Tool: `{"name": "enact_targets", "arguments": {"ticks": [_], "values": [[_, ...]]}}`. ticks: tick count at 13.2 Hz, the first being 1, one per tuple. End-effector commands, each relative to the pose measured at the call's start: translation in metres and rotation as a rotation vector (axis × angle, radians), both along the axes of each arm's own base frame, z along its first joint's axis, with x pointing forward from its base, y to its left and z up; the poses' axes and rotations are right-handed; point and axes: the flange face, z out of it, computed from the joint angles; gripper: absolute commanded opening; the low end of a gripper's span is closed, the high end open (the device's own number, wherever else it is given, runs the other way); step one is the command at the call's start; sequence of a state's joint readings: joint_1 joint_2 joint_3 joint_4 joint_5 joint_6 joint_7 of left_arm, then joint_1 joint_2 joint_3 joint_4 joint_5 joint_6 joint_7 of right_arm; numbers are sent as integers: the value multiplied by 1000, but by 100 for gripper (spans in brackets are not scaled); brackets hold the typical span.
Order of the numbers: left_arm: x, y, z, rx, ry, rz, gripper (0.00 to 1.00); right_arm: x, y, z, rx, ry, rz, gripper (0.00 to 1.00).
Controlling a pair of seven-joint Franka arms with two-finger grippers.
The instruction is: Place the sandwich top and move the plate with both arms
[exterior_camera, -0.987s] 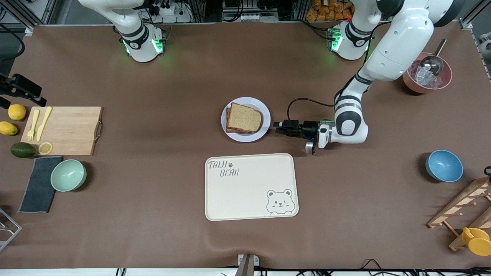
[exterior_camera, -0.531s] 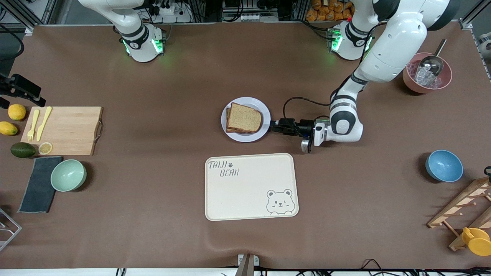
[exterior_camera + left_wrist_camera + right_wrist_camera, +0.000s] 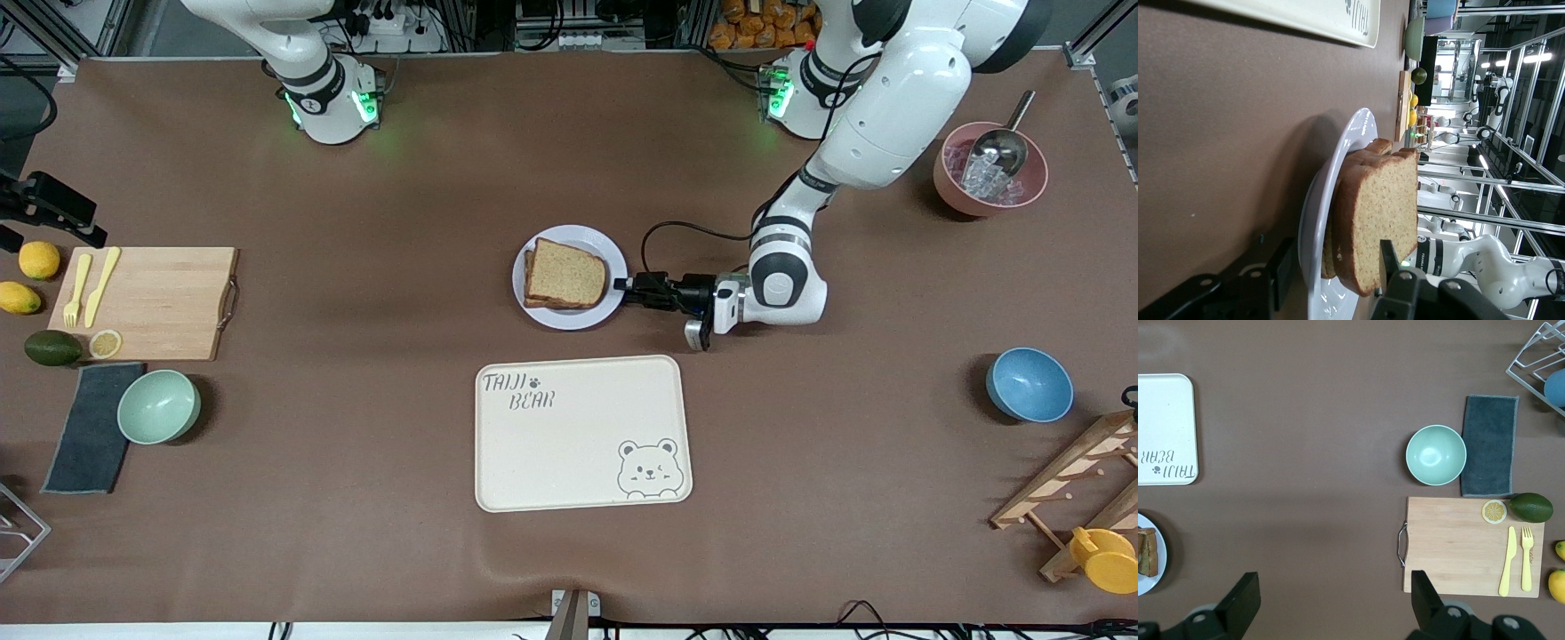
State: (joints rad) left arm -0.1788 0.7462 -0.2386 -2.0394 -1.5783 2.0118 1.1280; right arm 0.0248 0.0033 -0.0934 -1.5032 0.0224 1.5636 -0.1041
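step: top [image 3: 566,272] already on sandwich, plate [image 3: 533,307] grasp starting | left tool [image 3: 622,286] level at plate rim, fingers part-open astride it, nothing held | right tool [image 3: 1331,600] up high, open, empty, waiting | next: pinch rim, bring right arm in

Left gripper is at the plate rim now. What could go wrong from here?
1. The left gripper has one finger above the rim, close to the sandwich top; closing may nudge it.
2. Only one side of the plate is about to be gripped; the right gripper waits open elsewhere, so lifting then may tilt it.
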Motion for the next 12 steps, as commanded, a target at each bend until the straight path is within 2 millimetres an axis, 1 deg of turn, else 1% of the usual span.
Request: {"name": "enact_targets", "arguments": {"ticks": [1,3,5,7,9,10,11,12], "values": [[-8,-7,-11,12,-20,8,31,-6,-4,3,-9,-9,-24,100],[-10,-11,-11,10,-31,-3,18,-6,-4,6,-7,-16,-22,100],[-12,-14,-11,9,-35,-10,0,-5,-6,4,-7,-11,-25,100],[-7,-14,-7,4,-47,-6,0,-5,-6,4,-7,-10,-25,100],[5,-8,3,-6,-83,17,0,-5,-6,5,-7,-14,-25,100],[9,-9,8,-19,-100,34,0,-5,-6,5,-7,-14,-25,100],[18,-14,15,-40,-110,71,0,-5,-6,5,-7,-14,-25,100],[25,-23,23,-70,-125,103,0,-5,-7,5,-8,-14,-27,100]]}}
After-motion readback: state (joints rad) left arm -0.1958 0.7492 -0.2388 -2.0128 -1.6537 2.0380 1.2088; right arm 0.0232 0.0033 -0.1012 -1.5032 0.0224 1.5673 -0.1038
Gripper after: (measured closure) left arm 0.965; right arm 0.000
